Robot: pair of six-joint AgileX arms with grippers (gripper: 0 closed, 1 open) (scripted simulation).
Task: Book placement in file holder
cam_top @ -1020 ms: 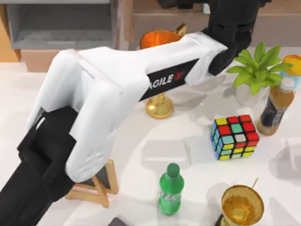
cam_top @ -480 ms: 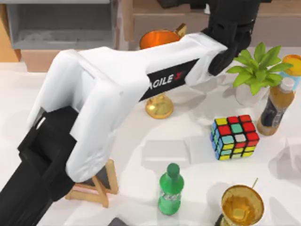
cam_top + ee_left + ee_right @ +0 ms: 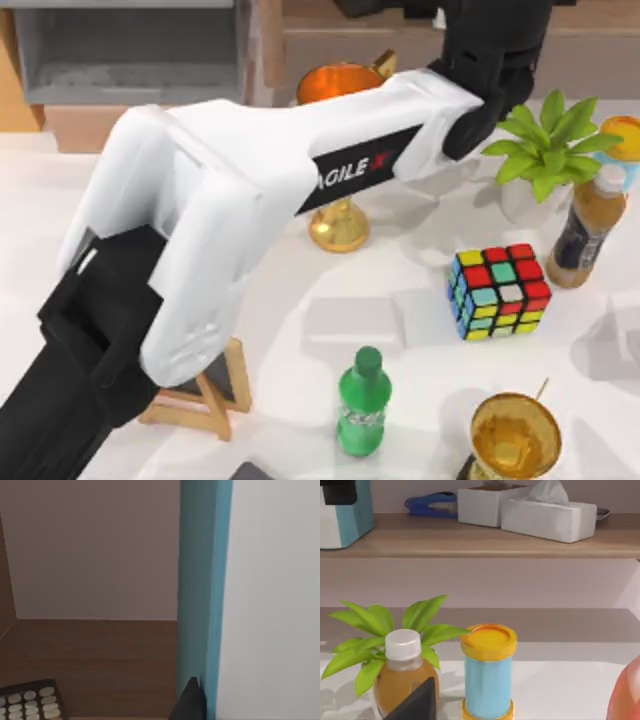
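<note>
Plainly the trouble lies in the long carry: the file holder (image 3: 120,55) stands at the table's back left, while the book (image 3: 347,515) is far to the right, upright on the wooden shelf (image 3: 470,540), with the gold trophy (image 3: 340,90) between them. A swing kept too low could clip the trophy, and a tilted book could catch the holder's thin wall or slip from the grip. My left arm stretches from the near left diagonally to the back right, where the left gripper (image 3: 337,491) appears clenched on the book's top. The right gripper (image 3: 415,705) sits parked at the right; whether it is released or clenched, I cannot tell.
</note>
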